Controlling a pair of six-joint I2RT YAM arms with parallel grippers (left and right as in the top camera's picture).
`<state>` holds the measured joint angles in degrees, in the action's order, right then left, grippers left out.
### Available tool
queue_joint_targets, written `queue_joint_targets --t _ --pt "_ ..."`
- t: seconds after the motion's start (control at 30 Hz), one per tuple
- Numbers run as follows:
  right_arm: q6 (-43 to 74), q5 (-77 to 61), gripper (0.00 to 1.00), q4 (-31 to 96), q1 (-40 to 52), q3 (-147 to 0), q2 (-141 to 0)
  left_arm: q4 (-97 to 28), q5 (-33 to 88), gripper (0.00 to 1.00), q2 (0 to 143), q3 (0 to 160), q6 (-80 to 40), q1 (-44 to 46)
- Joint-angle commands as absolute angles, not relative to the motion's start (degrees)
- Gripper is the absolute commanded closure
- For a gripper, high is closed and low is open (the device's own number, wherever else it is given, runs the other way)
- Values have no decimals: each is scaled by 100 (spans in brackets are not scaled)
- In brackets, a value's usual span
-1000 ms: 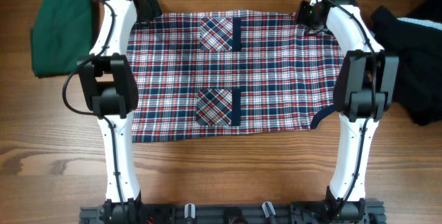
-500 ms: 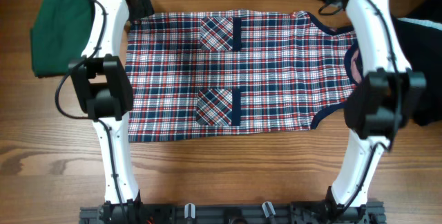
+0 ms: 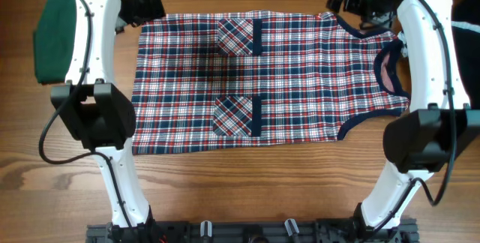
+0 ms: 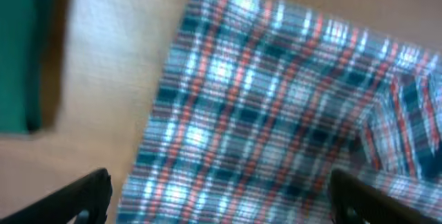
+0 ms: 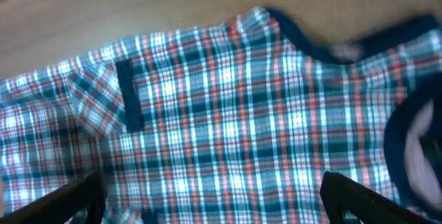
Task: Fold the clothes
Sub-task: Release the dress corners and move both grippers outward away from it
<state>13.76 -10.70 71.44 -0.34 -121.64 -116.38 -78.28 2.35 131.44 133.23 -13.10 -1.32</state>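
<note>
Top-down overhead; wrist views near dress [image 3: 300, 70]

Matt woven cloth of the plaid dress [image 3: 300, 70], smooth grained wood of the table [image 3: 247, 190], glossy white plastic arm shells [image 3: 86, 40]

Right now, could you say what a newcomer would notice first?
The red, white and navy plaid sleeveless dress lies spread flat across the wooden table. A folded dark-green garment sits off its hem end, and the open left end effector and right end effector hang by its far corners.
</note>
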Motion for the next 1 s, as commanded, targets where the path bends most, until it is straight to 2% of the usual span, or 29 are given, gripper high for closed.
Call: queue_joint_targets --t 0.0,0.47,0.63,0.97 --pt "1345 -1155 1 7568 -73 -12228 -11118 -8388 620 0 12881 13310 -1240 -178" --pt "1822 -235 0 9177 -84 -12226 -10106 -9651 622 0 12123 13310 -1236 -172" --pt "1791 -607 1 9216 -82 -12103 -10066 -9653 897 0 12121 13305 -1236 -95" --pt "1809 -62 2 9214 -82 -11955 -9845 -9649 550 0 11872 13308 -1236 -47"
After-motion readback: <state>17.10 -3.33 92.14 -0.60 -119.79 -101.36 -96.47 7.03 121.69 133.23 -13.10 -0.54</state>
